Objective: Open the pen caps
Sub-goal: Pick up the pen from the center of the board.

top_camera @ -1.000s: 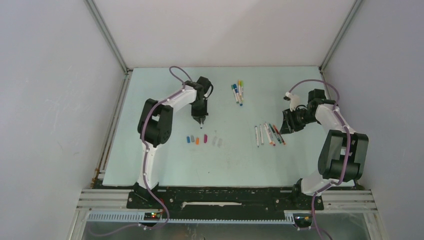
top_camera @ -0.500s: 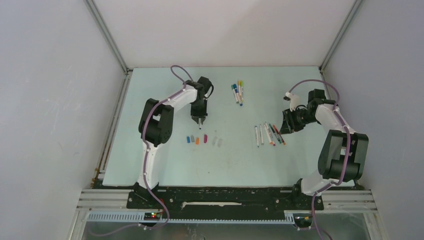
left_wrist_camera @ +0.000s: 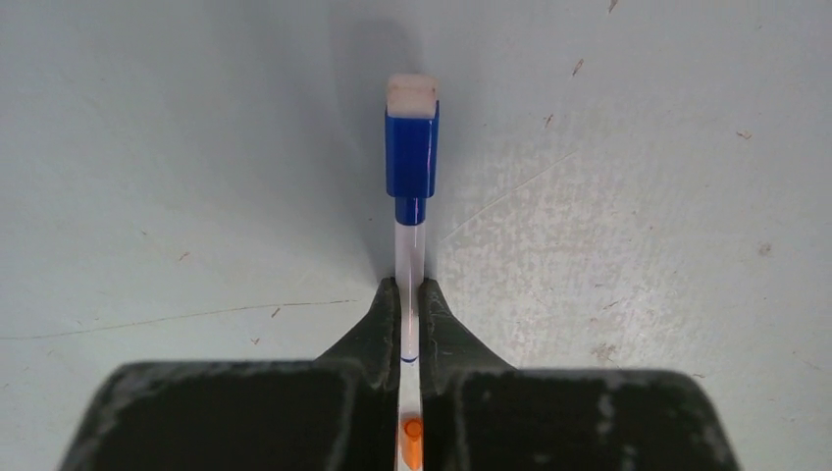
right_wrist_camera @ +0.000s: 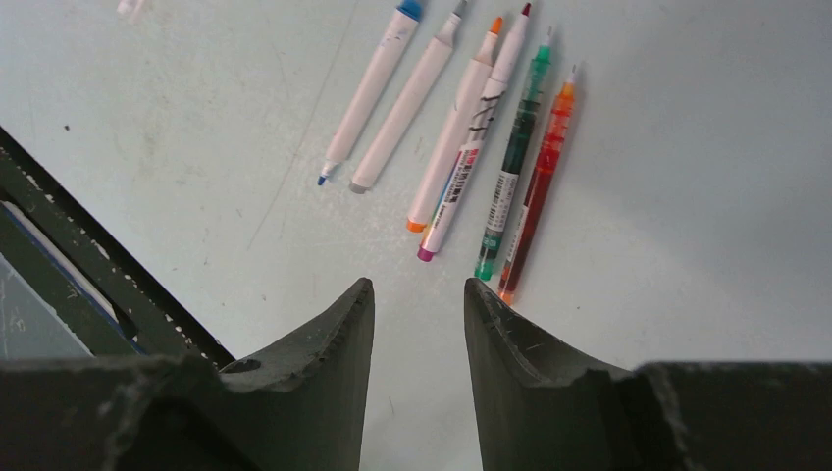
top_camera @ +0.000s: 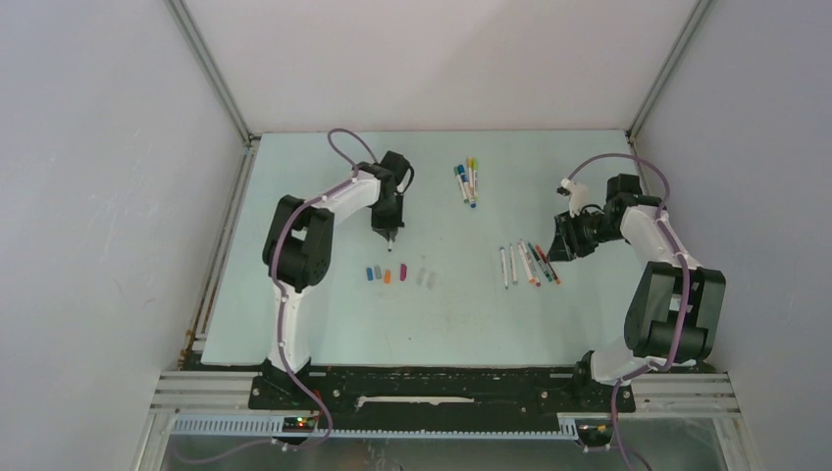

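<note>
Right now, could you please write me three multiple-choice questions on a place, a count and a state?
1. Where is the row of loose caps? A) on the table's left half B) beside the right arm's base C) against the far wall
2. How many pens lie beyond the right fingers? A) three B) six C) ten
3. The left fingers are: A) open, empty B) shut on a blue-capped pen C) shut on a loose cap
Answers: 1A, the top view shows them there; 2B, six barrels fan out; 3B, its barrel sits pinched between them.

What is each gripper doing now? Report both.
Left gripper: closed on a blue-capped pen.
Right gripper: open, empty, above the uncapped pens.
</note>
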Robot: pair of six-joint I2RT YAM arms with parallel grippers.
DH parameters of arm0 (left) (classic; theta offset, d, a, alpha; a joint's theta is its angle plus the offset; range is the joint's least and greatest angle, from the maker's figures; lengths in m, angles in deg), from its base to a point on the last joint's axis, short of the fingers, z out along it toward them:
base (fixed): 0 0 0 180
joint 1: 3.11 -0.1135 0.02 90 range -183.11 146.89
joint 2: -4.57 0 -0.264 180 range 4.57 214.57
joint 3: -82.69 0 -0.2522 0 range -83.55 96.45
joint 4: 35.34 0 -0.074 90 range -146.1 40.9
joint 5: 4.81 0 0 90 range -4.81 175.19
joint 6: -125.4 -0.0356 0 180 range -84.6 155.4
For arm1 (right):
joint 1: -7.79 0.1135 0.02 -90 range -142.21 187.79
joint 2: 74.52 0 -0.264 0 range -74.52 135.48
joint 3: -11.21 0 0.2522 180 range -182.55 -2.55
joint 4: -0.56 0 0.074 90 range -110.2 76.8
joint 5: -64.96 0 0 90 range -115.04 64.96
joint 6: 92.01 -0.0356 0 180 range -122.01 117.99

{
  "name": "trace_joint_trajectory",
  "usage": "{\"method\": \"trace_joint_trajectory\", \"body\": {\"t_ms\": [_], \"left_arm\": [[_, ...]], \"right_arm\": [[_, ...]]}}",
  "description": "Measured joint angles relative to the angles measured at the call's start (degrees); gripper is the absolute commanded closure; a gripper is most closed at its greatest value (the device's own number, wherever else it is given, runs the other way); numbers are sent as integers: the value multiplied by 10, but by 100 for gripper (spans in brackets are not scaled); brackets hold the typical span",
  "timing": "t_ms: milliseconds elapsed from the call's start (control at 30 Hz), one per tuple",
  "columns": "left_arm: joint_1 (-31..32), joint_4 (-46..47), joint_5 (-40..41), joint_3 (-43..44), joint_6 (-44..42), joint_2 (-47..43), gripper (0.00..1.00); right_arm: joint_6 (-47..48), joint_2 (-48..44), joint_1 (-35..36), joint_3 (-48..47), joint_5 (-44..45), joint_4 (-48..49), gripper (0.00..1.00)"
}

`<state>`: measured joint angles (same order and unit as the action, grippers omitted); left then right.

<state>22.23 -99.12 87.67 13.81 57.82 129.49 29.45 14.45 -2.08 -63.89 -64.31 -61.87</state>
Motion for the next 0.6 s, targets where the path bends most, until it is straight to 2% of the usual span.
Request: {"method": "trace_joint_trajectory", "body": {"t_ms": [300,600], "left_arm": [[-11,164,-26,-134,11,-141,100],[7,456,-157,-332,99,-325,100]], "right_arm": [[21,-40,3,0,-74,-12,58],[37,-73,24,0,-222,-31,57]]}}
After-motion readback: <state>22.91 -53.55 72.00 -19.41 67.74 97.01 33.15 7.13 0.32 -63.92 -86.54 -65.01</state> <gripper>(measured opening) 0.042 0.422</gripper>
